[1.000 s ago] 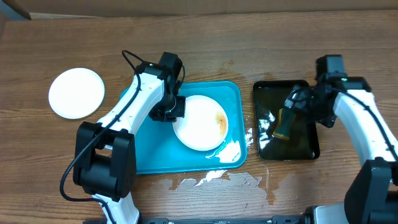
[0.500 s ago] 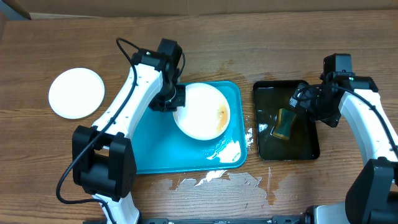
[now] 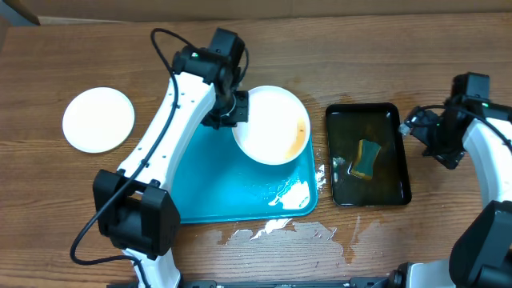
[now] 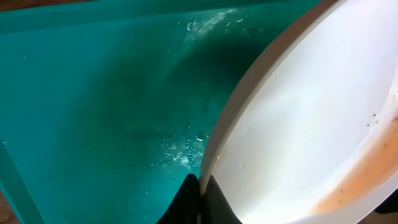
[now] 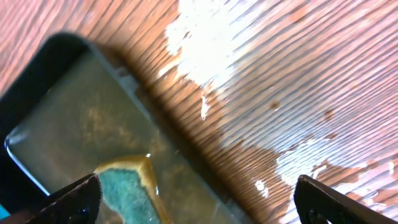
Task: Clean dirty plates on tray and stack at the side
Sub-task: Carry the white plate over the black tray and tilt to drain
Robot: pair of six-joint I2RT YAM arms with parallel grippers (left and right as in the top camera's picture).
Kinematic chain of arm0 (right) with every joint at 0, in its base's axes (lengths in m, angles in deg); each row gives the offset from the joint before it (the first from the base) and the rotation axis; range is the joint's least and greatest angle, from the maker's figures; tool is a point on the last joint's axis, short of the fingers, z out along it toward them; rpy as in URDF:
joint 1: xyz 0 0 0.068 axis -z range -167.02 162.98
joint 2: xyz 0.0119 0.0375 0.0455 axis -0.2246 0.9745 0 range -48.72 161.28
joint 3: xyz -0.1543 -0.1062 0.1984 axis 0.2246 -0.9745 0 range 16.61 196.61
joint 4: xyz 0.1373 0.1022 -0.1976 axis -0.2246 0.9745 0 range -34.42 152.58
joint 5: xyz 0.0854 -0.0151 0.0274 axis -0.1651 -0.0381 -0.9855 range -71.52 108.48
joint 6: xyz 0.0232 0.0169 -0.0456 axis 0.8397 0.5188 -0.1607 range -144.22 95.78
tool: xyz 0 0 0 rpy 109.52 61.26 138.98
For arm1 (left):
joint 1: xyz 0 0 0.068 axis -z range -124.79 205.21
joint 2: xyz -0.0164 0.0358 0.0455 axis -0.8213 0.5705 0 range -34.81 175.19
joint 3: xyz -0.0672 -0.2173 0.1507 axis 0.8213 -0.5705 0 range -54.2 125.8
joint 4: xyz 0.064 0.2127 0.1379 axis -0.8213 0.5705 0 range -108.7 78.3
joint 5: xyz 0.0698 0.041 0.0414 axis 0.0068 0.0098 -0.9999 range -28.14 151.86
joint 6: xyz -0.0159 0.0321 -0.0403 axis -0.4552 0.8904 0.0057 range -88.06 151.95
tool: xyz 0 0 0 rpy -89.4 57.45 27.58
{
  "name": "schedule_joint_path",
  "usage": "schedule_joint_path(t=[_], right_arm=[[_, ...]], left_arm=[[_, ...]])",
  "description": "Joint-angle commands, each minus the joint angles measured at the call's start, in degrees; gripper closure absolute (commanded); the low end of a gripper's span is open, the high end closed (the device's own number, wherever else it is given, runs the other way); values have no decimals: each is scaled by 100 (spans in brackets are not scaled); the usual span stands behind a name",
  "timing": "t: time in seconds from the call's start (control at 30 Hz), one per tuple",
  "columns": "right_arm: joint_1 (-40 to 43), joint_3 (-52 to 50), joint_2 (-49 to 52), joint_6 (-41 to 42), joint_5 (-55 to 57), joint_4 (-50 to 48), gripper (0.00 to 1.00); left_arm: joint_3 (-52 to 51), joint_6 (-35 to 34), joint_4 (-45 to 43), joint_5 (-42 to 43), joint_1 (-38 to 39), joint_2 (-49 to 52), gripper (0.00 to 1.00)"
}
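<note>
Left arm: stretched over the teal tray. The left gripper is pinched tight on the left rim of a brown-smeared white plate, tilted above the tray's far right corner.
Right gripper: jaws spread wide, holding nothing, just right of the black tray.
Black tray contents: murky water and a sponge.
Second plate: lies far left on the wooden table.

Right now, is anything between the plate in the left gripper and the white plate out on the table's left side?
Yes, the left arm. Between the plate shut in the left gripper and the white plate there is only the tray, bare table, and the left arm itself crossing above them.
</note>
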Motion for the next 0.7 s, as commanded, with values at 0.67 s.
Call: schedule_joint_path(t=[0.67], right_arm=[[203, 136, -26, -55, -37, -59, 0]], left_arm=[[2935, -63, -157, -935, 1290, 2004, 96]])
